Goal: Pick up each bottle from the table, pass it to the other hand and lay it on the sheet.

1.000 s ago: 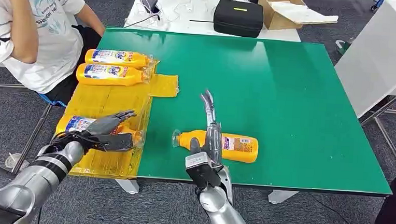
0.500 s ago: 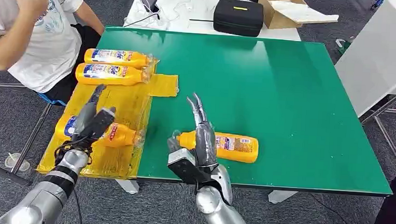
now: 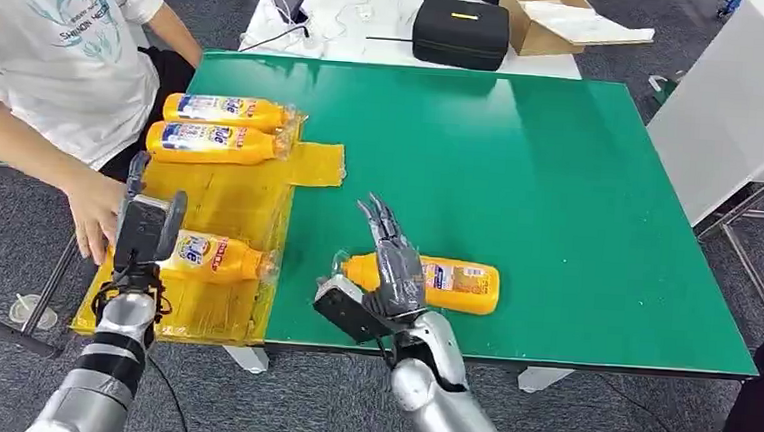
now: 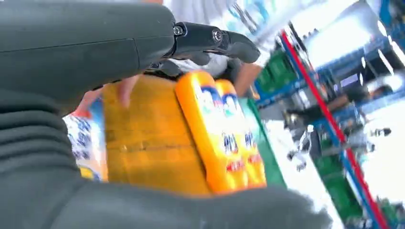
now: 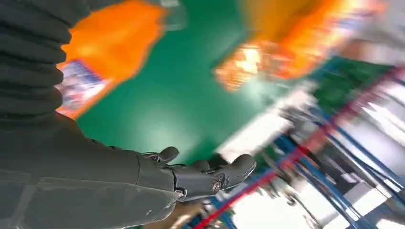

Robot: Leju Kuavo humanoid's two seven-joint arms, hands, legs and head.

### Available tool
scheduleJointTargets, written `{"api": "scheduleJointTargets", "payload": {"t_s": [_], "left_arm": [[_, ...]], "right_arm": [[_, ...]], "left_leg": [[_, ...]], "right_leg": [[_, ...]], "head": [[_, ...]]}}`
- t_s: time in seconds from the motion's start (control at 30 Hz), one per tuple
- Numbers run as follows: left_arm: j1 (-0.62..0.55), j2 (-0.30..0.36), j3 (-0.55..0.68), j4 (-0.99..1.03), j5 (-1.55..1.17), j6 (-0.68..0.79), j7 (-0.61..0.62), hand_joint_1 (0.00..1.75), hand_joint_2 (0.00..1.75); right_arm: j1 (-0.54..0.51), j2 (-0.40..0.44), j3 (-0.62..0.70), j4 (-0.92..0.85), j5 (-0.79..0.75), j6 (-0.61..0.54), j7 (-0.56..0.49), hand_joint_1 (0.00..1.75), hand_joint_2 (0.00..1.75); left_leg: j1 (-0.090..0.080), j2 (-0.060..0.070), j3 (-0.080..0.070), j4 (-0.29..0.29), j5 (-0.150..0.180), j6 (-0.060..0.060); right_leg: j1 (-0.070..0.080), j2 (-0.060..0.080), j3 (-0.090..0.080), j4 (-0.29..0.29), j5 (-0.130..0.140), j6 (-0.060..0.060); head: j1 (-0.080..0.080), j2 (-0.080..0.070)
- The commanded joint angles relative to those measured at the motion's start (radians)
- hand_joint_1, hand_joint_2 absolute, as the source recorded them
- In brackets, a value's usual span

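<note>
A person's hand [image 3: 89,220] reaches toward the yellow sheet [image 3: 221,198], just left of the robot's left hand [image 3: 145,224]. That hand hovers with fingers apart, grasping nothing, over the base of a bottle [image 3: 217,257] lying on the sheet. Two more bottles [image 3: 221,129] lie side by side beyond it. To the right, on the green worktop [image 3: 521,174], the right hand [image 3: 387,266], fingers extended and empty, sits above the neck end of the last bottle [image 3: 454,285].
</note>
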Motion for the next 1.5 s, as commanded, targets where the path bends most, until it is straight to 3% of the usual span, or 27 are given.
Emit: {"api": "scheduleJointTargets", "payload": {"t_s": [0.03,0.23,0.83,1.2,1.23,1.3,1.5], "left_arm": [[0.110,-0.027,0.124,-0.143,-0.025,-0.020,0.024,0.00,1.75],[0.092,-0.034,0.134,-0.077,-0.042,-0.019,0.010,0.00,1.75],[0.079,-0.041,0.124,-0.041,-0.053,-0.022,0.014,0.00,1.75],[0.053,-0.042,0.123,0.007,-0.046,-0.029,0.016,0.00,1.75],[0.053,-0.041,0.118,0.010,-0.053,-0.024,0.016,0.00,1.75],[0.051,-0.041,0.117,0.019,-0.053,-0.023,0.016,0.00,1.75],[0.037,-0.042,0.113,0.042,-0.054,-0.022,0.014,0.00,1.75]], "right_arm": [[-0.026,-0.166,-0.029,-0.040,0.075,0.174,0.100,0.00,1.75],[-0.083,-0.200,0.010,0.041,0.055,0.281,0.152,0.00,1.75],[-0.119,-0.218,0.029,0.112,0.034,0.315,0.204,0.00,1.75],[-0.221,-0.248,0.068,0.268,0.003,0.408,0.234,0.00,1.75],[-0.232,-0.251,0.074,0.278,0.003,0.417,0.238,0.00,1.75],[-0.254,-0.254,0.086,0.303,-0.001,0.443,0.246,0.00,1.75],[-0.312,-0.268,0.123,0.370,-0.012,0.498,0.242,0.00,1.75]], "left_leg": [[-0.001,0.001,0.006,-0.001,-0.002,0.003],[-0.001,0.001,0.003,0.000,-0.001,0.002],[0.000,0.001,0.002,0.000,-0.001,0.001],[0.000,0.001,0.003,0.000,-0.001,0.001],[-0.001,0.002,0.008,-0.002,-0.002,0.003],[0.000,0.001,0.002,0.000,-0.001,0.001],[-0.001,0.000,0.002,0.000,-0.001,0.002]], "right_leg": [[0.000,-0.001,0.007,-0.002,-0.002,0.000],[0.000,-0.001,0.003,-0.001,-0.001,-0.001],[0.000,0.000,0.002,-0.001,0.000,0.000],[0.000,0.000,0.003,-0.001,0.000,-0.001],[0.000,-0.001,0.008,-0.002,-0.001,-0.002],[0.000,0.000,0.002,-0.001,0.000,0.000],[0.000,-0.001,0.003,-0.001,0.000,0.000]], "head": [[0.000,0.000],[0.000,0.000],[0.000,0.000],[0.000,0.000],[-0.001,0.000],[0.000,0.000],[0.000,0.000]]}}
